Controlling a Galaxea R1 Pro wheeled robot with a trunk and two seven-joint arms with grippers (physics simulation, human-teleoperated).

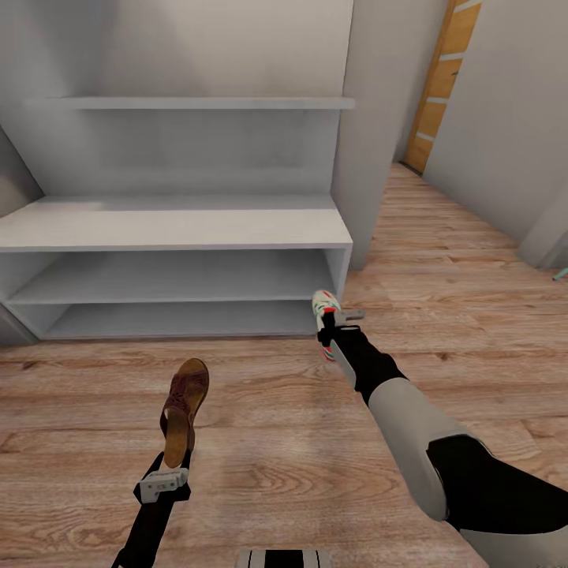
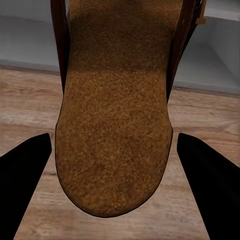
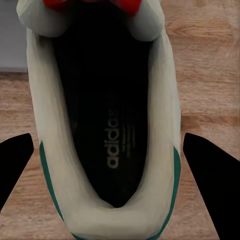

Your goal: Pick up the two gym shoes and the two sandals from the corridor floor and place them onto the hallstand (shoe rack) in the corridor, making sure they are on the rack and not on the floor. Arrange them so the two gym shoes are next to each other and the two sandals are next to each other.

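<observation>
A dark brown sandal [image 1: 185,398] with a tan footbed [image 2: 115,115] is held off the corridor floor [image 1: 276,442], heel toward my left gripper [image 1: 168,467], which is shut on it; black fingers [image 2: 22,172] flank its heel. A white gym shoe [image 1: 325,309] with green stripe and red patches hangs in my right gripper [image 1: 330,335], shut on it, just before the right end of the hallstand [image 1: 173,229]. The right wrist view looks into the shoe's dark opening [image 3: 107,125] between the fingers [image 3: 212,165]. The hallstand's top and both shelves carry nothing.
A thin floating shelf [image 1: 189,102] hangs on the wall above the hallstand. A grey wall corner [image 1: 371,134] stands right of it, and the corridor runs back to a wooden door [image 1: 442,79]. A small teal thing [image 1: 560,274] lies at the far right.
</observation>
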